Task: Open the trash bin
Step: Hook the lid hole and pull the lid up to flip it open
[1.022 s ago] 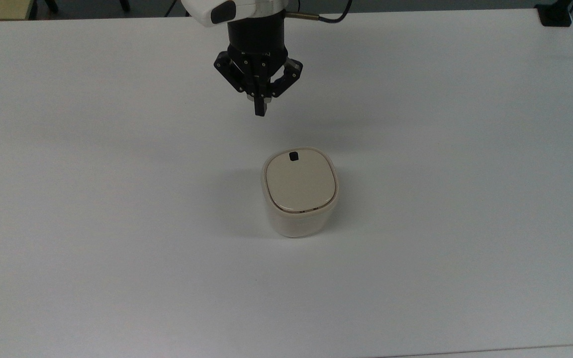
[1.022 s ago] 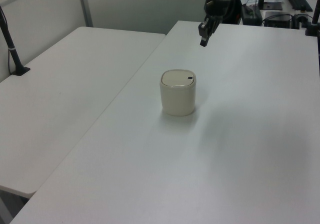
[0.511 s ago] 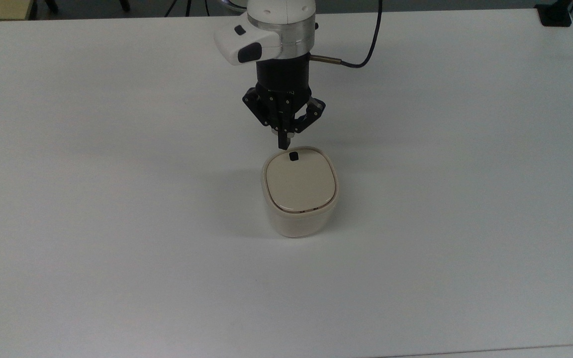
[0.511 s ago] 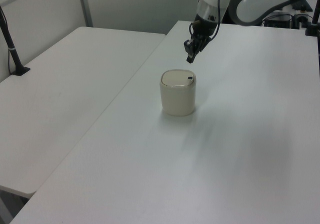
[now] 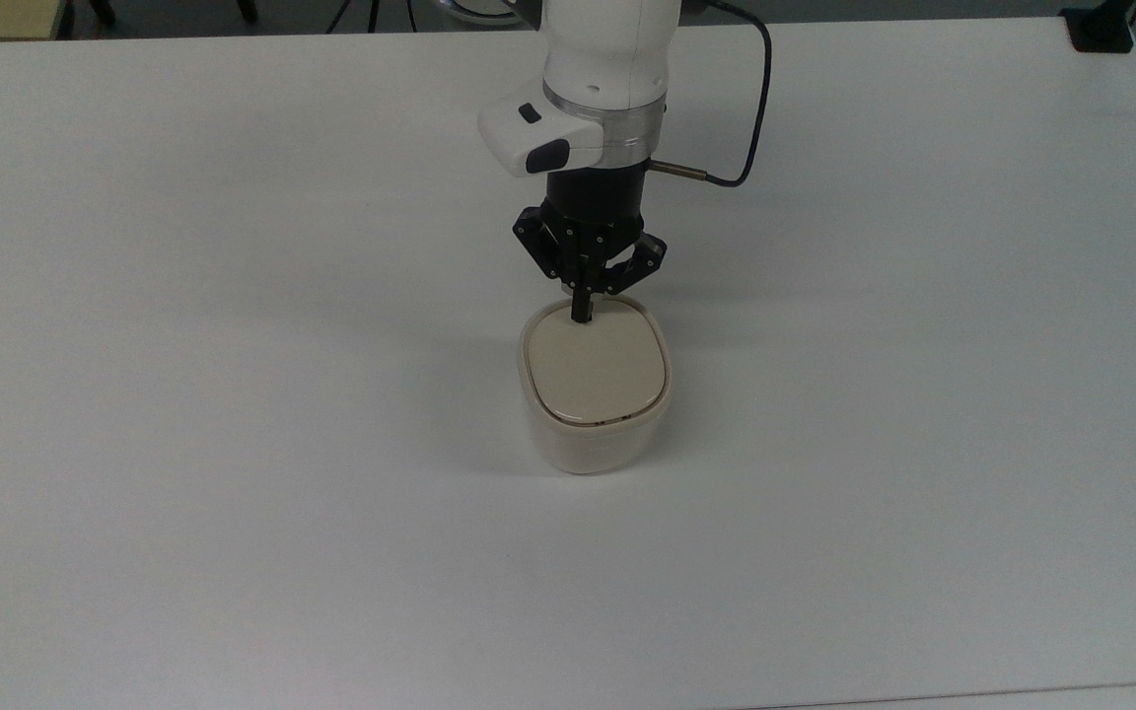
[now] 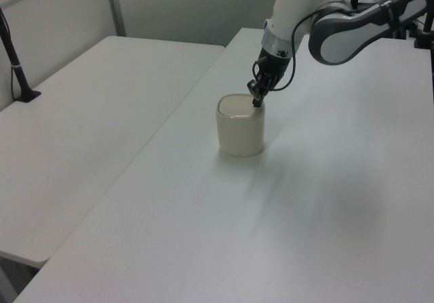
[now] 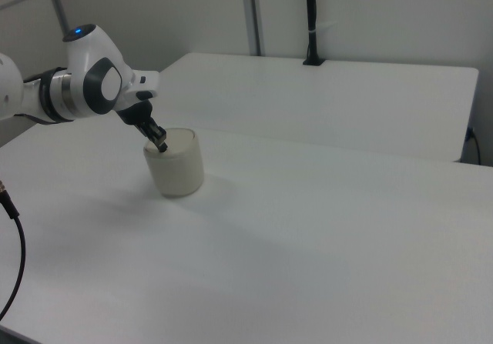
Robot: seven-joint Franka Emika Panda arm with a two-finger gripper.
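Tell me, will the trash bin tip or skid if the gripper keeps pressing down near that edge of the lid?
Tipping looks unlikely: the trash bin is squat and broad-based. The gripper presses inside its rim. It could skid on the smooth white table, probably being light plastic.

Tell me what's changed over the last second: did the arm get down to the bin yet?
Yes. The gripper came from high above the table's far side, forward and down, and its shut fingers now sit on the bin's lid, right where the black button was visible earlier. Nothing was grasped. The bin stands in the same spot on the table, lid still closed.
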